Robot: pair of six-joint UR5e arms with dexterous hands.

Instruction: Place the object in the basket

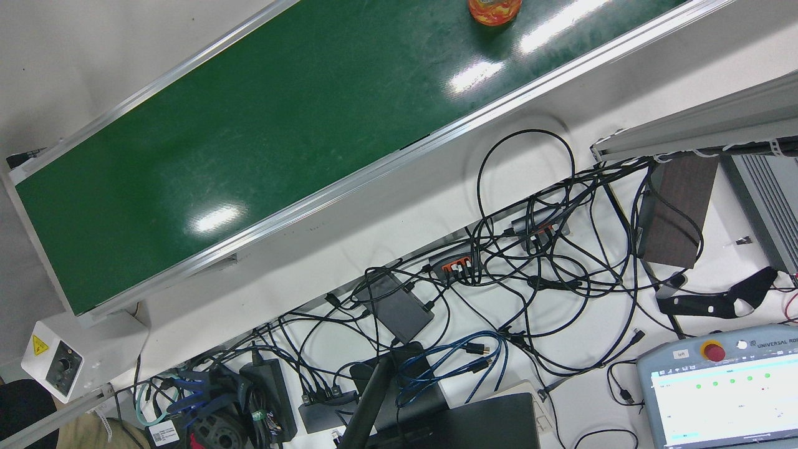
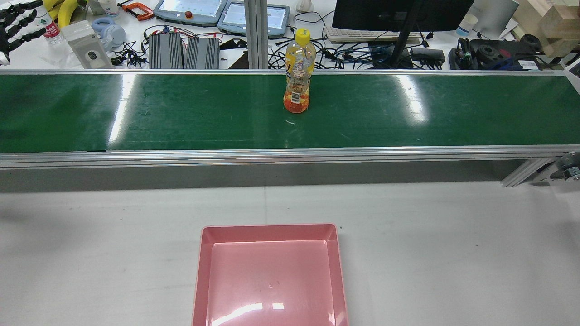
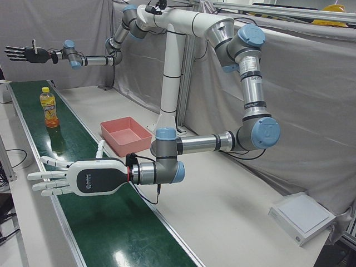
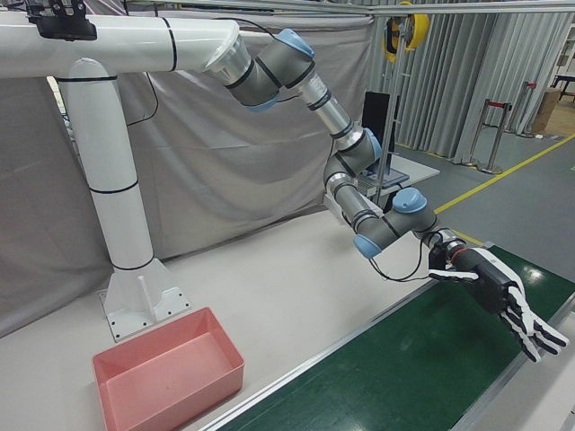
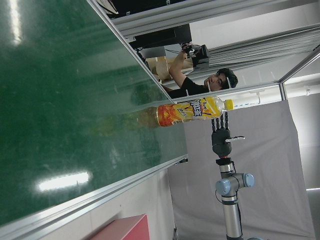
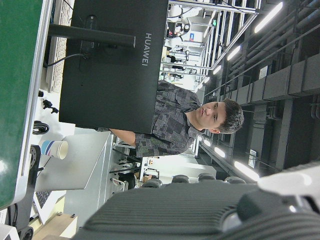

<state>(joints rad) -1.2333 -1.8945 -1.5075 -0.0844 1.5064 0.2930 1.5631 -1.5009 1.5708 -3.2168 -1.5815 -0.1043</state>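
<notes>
Bottle (image 2: 299,72) upright midway along the belt (image 2: 181,113), nearer the operators' edge, untouched. Basket (image 2: 269,227) empty on the table between the belt and the robot's base, straight across from it. Left hand (image 3: 72,178) and right hand (image 3: 25,54) both flat, fingers spread, holding nothing, out toward opposite ends of the belt, probably to leave the bottle clear for a reach. Seen together only from the left-front corner. Rear view catches just left fingertips, no right hand. Front view gives only the bottle's base.
</notes>
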